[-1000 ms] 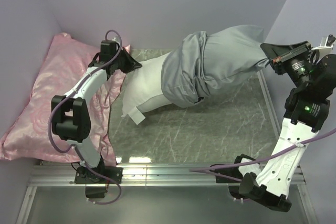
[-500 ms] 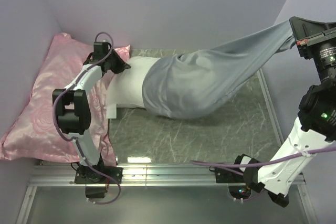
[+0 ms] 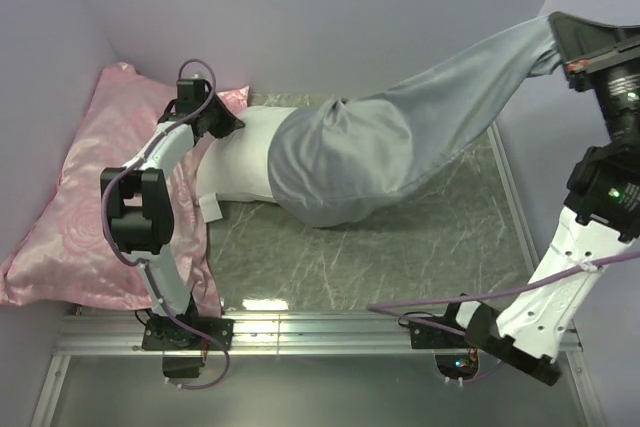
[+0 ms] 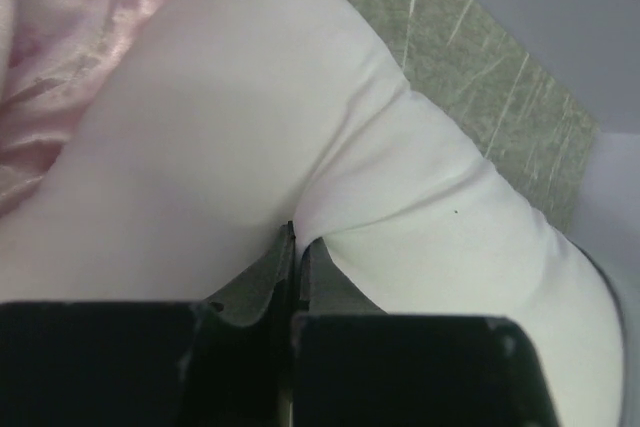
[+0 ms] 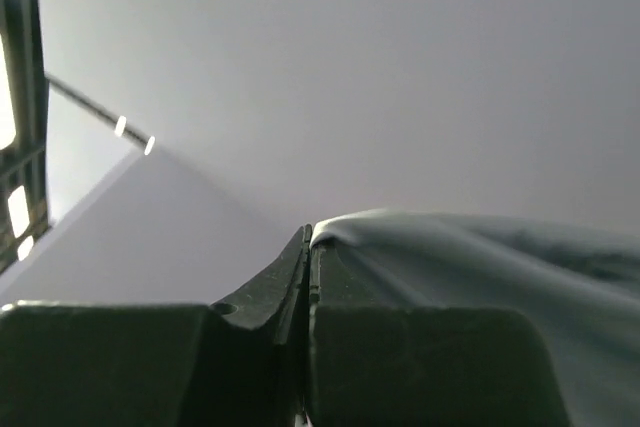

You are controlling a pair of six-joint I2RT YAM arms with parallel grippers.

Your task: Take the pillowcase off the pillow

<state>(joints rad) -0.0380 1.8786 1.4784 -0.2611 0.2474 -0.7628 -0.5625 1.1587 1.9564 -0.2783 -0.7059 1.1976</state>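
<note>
Top external shows me the right gripper (image 3: 558, 45) clamped on one end of the pillowcase (image 3: 400, 137), which stretches away from it over the pillow (image 3: 240, 162). My left gripper (image 4: 297, 239) is pinched shut on the pillow's bare end.

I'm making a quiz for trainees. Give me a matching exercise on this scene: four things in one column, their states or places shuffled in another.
1 pillowcase
2 pillow
3 pink pillow
4 left tool

A beside the left wall
B shut on the pillow
C grey, stretched taut, right end lifted
D white, partly uncovered

Pairs: 1-C, 2-D, 3-A, 4-B
</note>
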